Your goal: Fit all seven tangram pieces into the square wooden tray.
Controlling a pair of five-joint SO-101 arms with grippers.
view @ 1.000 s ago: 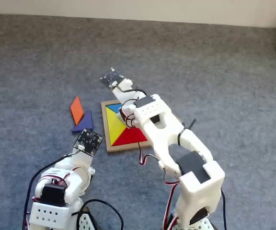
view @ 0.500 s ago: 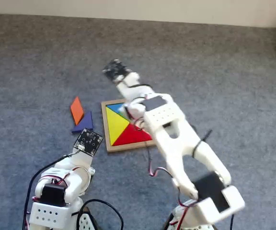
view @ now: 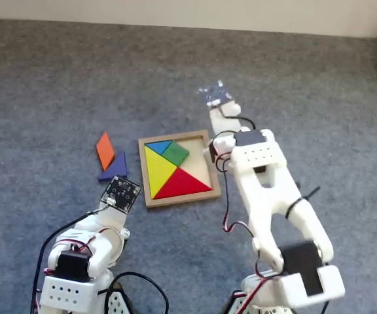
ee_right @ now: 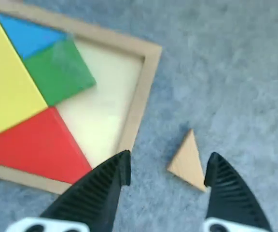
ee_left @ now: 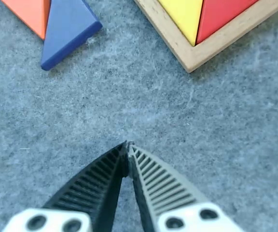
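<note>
High view: grey felt covers the counter (view: 319,85), and a pale strip (view: 175,13) runs along its far edge. The tray (view: 179,197) lies at centre and holds a yellow piece (view: 157,171), a red piece (view: 183,183), a blue piece (view: 158,146) and a green piece (view: 177,153). An orange piece (view: 105,150) and a navy triangle (view: 114,168) lie touching, left of the tray.

Left wrist view: the left pincer (ee_left: 128,147) hangs over bare felt near the tray, tips together.

Right wrist view: the right pincer (ee_right: 169,155) stands apart, with a pale wood triangle (ee_right: 188,162) between its tips. The triangle lies on the felt just right of the tray.
</note>
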